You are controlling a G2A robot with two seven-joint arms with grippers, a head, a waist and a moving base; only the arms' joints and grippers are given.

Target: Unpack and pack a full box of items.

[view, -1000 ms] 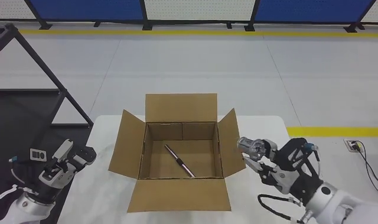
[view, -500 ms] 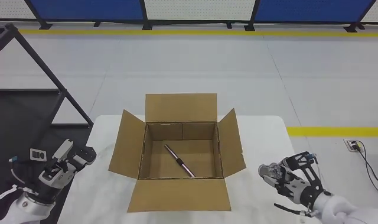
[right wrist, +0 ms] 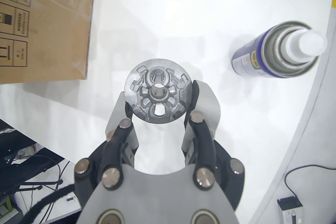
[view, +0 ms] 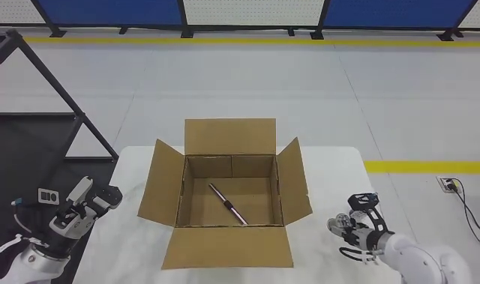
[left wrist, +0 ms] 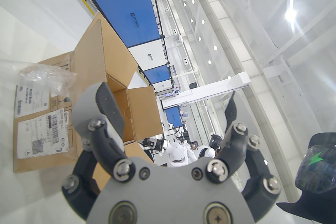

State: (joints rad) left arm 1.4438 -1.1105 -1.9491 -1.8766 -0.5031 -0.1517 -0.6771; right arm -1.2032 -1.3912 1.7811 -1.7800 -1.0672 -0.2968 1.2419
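An open cardboard box (view: 229, 190) stands mid-table with a thin metal rod (view: 227, 204) lying on its floor. My right gripper (view: 343, 228) is low over the table to the right of the box's front corner. In the right wrist view this gripper (right wrist: 160, 96) is shut on a round grey cast-metal part (right wrist: 157, 89) just above the white tabletop. My left gripper (view: 96, 198) stays off the box's left side. In its wrist view the left gripper (left wrist: 170, 109) is open and holds nothing, with the box (left wrist: 115, 83) beyond it.
A blue spray can (right wrist: 275, 54) with a white cap stands upright on the table beside the held part. The box's right flap (right wrist: 44, 15) lies on the other side of the gripper. Crumpled clear plastic (left wrist: 44, 75) rests by the left flap. The table's rounded edge (right wrist: 315, 109) is close.
My right arm has carried the metal part away from the box's right flap, toward the front right of the table and lower. The left arm has not moved.
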